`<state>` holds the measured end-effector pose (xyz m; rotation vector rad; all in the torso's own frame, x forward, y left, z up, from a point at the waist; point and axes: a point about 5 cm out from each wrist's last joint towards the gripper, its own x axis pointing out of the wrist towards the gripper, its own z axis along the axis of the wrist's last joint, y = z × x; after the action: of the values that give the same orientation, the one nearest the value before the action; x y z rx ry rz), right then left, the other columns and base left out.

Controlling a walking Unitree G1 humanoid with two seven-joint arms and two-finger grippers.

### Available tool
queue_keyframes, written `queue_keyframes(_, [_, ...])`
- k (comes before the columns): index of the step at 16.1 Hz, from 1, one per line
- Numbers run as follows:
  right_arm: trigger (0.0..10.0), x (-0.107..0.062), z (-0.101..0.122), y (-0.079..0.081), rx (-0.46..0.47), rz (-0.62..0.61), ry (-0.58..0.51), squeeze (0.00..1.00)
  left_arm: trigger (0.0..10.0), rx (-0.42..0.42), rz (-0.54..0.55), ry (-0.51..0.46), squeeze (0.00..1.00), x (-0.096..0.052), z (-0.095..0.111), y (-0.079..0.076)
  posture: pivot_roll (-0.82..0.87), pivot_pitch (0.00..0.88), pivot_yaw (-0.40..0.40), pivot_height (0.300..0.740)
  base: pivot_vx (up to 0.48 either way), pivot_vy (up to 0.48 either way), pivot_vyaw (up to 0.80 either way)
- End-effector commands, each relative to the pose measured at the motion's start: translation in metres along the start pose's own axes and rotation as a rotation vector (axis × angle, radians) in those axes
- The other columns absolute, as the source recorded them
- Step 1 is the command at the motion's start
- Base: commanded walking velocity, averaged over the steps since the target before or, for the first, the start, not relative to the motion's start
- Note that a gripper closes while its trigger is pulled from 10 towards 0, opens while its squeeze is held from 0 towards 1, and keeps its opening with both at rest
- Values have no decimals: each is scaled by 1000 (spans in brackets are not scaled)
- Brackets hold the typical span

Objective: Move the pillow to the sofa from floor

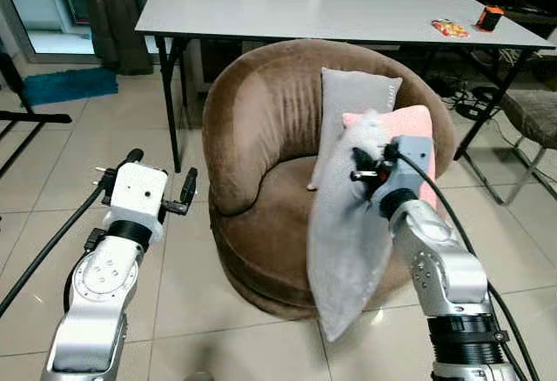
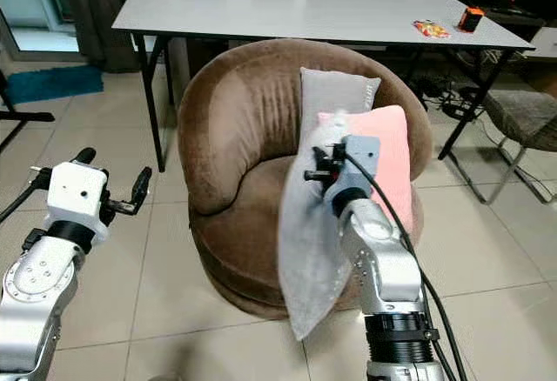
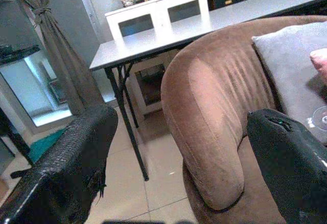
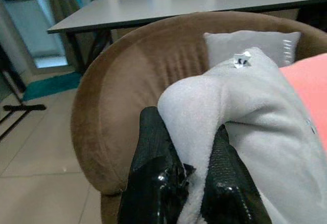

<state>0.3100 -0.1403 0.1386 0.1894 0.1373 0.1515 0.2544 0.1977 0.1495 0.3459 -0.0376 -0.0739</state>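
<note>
Right gripper, jaws clamped on the grey pillow, suspends it over the brown sofa. Left gripper hovers beside the sofa, jaws wide.

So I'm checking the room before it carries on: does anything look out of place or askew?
Only the grey pillow: it hangs limp from the right tool, pinched by its top corner, drooping over the brown sofa's front edge towards the floor. Another grey pillow and a pink one sit upright on the sofa. Nothing looks spilled or damaged.
</note>
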Motion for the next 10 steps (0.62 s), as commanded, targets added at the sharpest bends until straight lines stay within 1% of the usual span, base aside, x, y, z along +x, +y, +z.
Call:
queue_keyframes(1, [10000, 1, 16, 0, 2, -1, -76, 0, 10000, -7, -12, -7, 0, 1, 2, -2, -12, 0, -87, 740, 244, 0, 0])
queue_keyframes(4, [10000, 1, 18, 0, -8, -3, -88, 0, 10000, -12, -19, -8, 0, 1, 3, -2, -15, 0, -83, 740, 259, 0, 0])
queue_keyframes(7, [10000, 1, 19, 0, -13, -7, -92, 0, 10000, -17, -24, -9, 0, 1, 3, -2, -15, 0, -83, 740, 276, 0, 800])
queue_keyframes(10, [10000, 1, 18, 0, -6, -10, -93, 0, 10000, -20, -28, -9, 0, 1, 3, -2, -16, 0, -81, 740, 281, 0, 0])
